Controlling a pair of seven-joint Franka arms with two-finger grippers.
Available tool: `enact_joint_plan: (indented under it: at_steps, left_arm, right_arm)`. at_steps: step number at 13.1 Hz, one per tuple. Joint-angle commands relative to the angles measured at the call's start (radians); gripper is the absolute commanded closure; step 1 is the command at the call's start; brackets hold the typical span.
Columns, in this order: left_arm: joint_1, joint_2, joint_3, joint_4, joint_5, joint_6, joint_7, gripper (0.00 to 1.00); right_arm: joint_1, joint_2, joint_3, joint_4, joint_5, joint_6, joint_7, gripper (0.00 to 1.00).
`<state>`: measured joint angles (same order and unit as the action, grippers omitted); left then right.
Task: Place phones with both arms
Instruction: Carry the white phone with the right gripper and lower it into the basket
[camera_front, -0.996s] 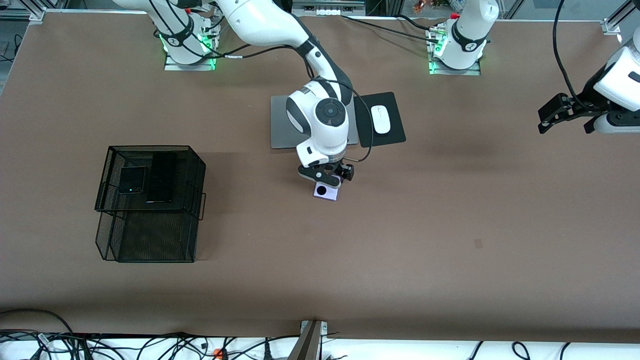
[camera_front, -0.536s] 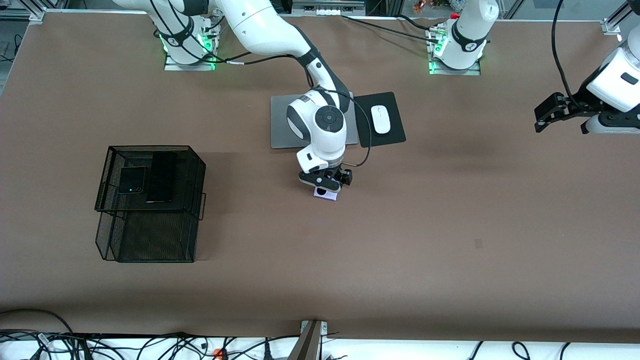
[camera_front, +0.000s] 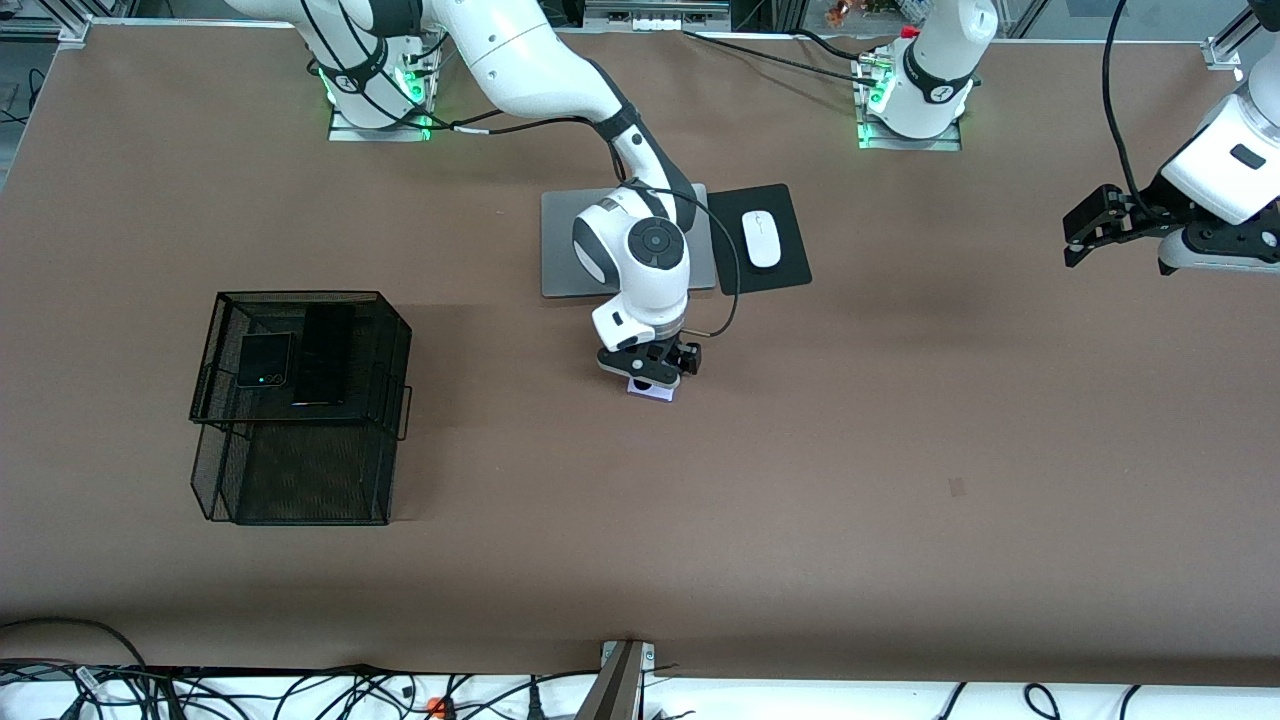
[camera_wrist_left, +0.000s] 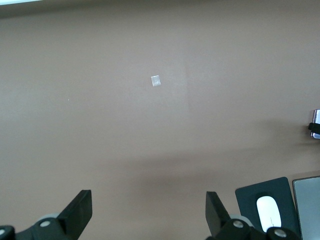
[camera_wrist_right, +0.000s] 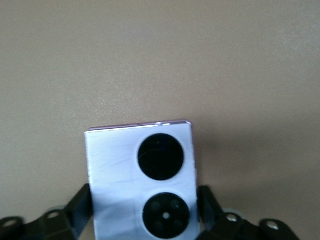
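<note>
Two phones are already in the black mesh basket, well off toward the right arm's end of the table from the working gripper: the squarish black flip phone and the long slim black slab lying side by side on its upper tier. The third, the lavender phone, lies flat on the table directly under the right gripper, and the wrist camera shows a finger beside each long edge, with the jaws only starting to close across its width. The laptop and the white mouse sit just above that gripper in the front view.

To do this pickup well, I'd want the squeeze settled and centred before any lift, then a straight rise so the flat body doesn't pivot or scrape.

The left gripper waits, spread wide, over bare table at the left arm's end.
</note>
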<state>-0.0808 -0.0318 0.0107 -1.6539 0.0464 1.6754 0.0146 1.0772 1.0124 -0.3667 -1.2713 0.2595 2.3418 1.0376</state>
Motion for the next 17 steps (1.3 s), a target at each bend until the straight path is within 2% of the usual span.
enact_joint_plan:
  at_steps: [1, 3, 5, 13, 17]
  left_arm:
    - [0.001, 0.013, -0.002, 0.034, 0.021, -0.025, 0.022, 0.00]
    - [0.001, 0.015, -0.003, 0.034, 0.021, -0.025, 0.022, 0.00]
    - [0.001, 0.013, -0.003, 0.034, 0.021, -0.025, 0.024, 0.00]
    - [-0.011, 0.013, -0.009, 0.039, 0.023, -0.036, 0.018, 0.00]
    - [-0.011, 0.013, -0.009, 0.039, 0.023, -0.036, 0.019, 0.00]
  right_arm:
    - [0.000, -0.006, 0.005, -0.008, -0.006, 0.017, -0.021, 0.99]
    - [0.000, -0.027, 0.003, -0.002, 0.000, -0.001, -0.019, 1.00]
    - [-0.002, -0.067, -0.001, 0.006, 0.000, -0.088, -0.019, 1.00]
    - [-0.054, -0.388, -0.029, 0.006, -0.005, -0.438, -0.069, 1.00]
    - [-0.080, -0.487, -0.135, 0.004, -0.003, -0.605, -0.279, 1.00]
